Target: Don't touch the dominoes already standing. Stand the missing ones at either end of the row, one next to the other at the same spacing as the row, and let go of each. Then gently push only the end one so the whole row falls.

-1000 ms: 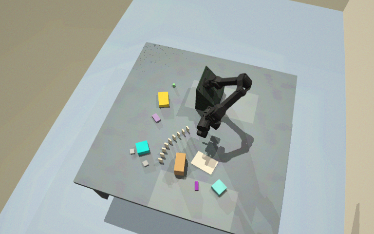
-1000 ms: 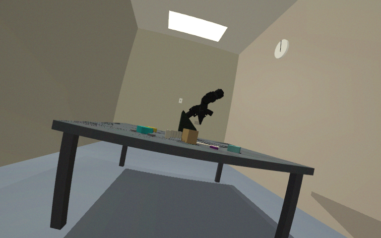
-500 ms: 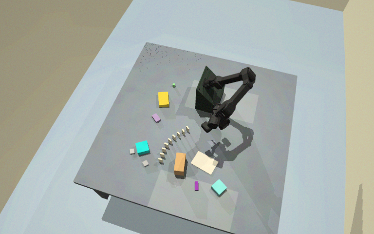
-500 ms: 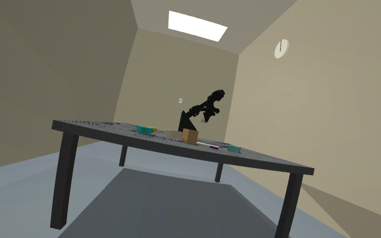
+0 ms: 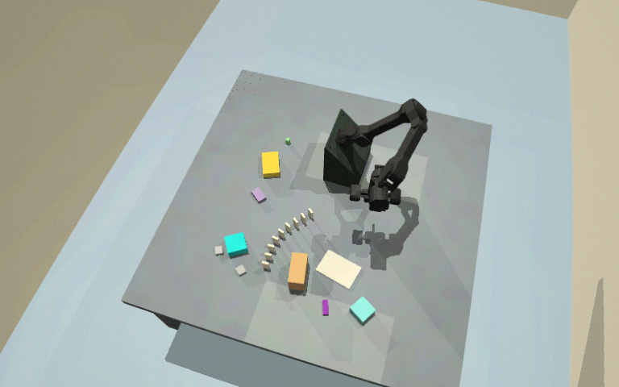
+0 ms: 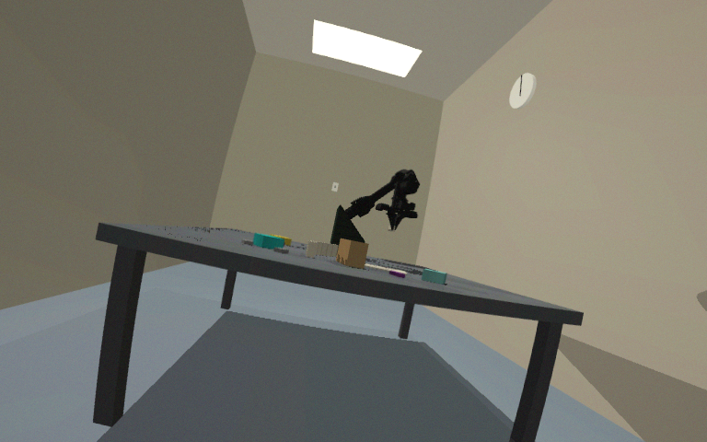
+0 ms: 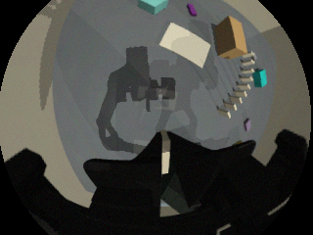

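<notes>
My gripper (image 5: 378,205) (image 6: 393,226) (image 7: 163,135) is shut on a cream domino (image 7: 165,159) (image 6: 390,227) and holds it high above the table, right of the row. In the top view the held domino is hidden under the gripper. Several cream dominoes (image 5: 288,227) (image 6: 321,249) (image 7: 241,93) stand upright in an evenly spaced curved row. One end domino (image 5: 310,213) (image 7: 224,113) is toward the robot base; the other end domino (image 5: 265,264) is left of the orange block.
Beside the row are an orange block (image 5: 297,270) (image 6: 353,253) (image 7: 230,37), a flat cream plate (image 5: 338,268) (image 7: 185,45) and a cyan block (image 5: 235,243). Purple (image 5: 325,307), turquoise (image 5: 362,310), lilac (image 5: 258,194), yellow (image 5: 270,163) and green (image 5: 288,140) blocks lie farther out.
</notes>
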{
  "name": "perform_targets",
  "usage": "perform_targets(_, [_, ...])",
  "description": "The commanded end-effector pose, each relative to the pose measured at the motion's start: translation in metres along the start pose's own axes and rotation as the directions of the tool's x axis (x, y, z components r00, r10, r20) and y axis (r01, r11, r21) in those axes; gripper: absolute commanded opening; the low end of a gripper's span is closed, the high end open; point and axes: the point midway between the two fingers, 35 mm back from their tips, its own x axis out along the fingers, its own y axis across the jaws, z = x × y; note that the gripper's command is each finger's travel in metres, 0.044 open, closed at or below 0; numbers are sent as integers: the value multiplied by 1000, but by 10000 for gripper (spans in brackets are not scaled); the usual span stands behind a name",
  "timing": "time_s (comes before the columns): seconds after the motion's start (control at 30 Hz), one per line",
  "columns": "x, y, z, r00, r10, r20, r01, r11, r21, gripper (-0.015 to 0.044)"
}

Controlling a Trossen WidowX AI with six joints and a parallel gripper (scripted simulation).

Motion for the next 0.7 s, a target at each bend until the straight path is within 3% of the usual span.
perform_targets(0.0, [1,20,-23,1000,-1,-10,4,947,321,21])
perform_targets(0.33, [3,18,-23,1000,-17,-11,20,947,319,21])
perform_targets(0.67, [34,-5,-24,970,-244,17,229,930,288,21])
